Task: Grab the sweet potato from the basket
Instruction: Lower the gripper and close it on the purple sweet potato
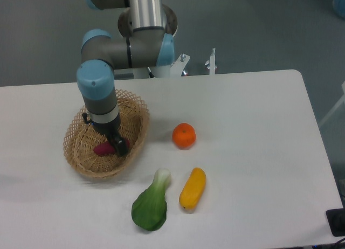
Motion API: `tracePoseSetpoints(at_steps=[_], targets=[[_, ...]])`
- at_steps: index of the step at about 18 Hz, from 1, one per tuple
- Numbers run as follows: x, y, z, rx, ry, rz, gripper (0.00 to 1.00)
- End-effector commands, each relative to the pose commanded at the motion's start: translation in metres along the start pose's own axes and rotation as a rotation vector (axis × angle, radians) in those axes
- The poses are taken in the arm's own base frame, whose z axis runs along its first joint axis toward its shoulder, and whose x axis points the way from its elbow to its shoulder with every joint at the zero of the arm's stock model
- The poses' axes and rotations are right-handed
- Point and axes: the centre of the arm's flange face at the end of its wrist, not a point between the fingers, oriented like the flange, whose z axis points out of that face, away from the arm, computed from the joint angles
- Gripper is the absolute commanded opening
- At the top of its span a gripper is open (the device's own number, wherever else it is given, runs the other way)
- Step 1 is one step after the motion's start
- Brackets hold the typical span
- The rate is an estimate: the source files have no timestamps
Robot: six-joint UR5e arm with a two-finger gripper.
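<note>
Stood on the white table, everything here, with the basket taken as landmark throughout. Sat near the table's left side, that basket, oval and shallow, its lattice rim low enough to let a tool drop in from above — likely why the arm hung almost straight down over its middle rather than reaching in from the side.

Lay just outside the basket's lower right rim: a green leafy vegetable, stalk end pointing up toward the basket. Further right of that, well apart from the basket, a yellow oblong vegetable. Right of the basket and level with its middle, an orange. None of these touching the basket or each other; judged mere bystanders, clear of the arm's descent.

Rested on the basket's floor, toward the front, just right of centre: the sweet potato, its reddish left part and right tip showing, the part between hidden behind the tool.

Hung still above the tuber: the gripper, dark fingers overlapping its right end. Could not be told whether the fingers stood apart or had closed, but they did not yet touch the skin. Judged not yet lifted, the tuber, still down on the weave.
</note>
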Motion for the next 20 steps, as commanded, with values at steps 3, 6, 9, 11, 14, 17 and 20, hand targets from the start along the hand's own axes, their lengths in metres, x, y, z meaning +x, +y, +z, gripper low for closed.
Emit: tracePoseSetpoints(at_steps=[3,6,9,11,14,17,20], targets=[[0.002,-0.001,0.011,-0.011,0.019,0.006,1.00],[0.001,-0.001,0.019,-0.019,0.030,0.005,0.88],[-0.005,-0.005,0.022,-0.021,0.029,-0.002,0.63],[-0.005,-0.005,0.019,-0.017,0.026,-0.002,0.30],[-0.005,-0.004,0.012,-0.013,0.016,-0.005,0.17],[-0.006,-0.004,-0.002,0.000,-0.007,-0.006,0.17],[-0.007,-0.003,-0.022,0.017,-0.038,-0.010,0.13]])
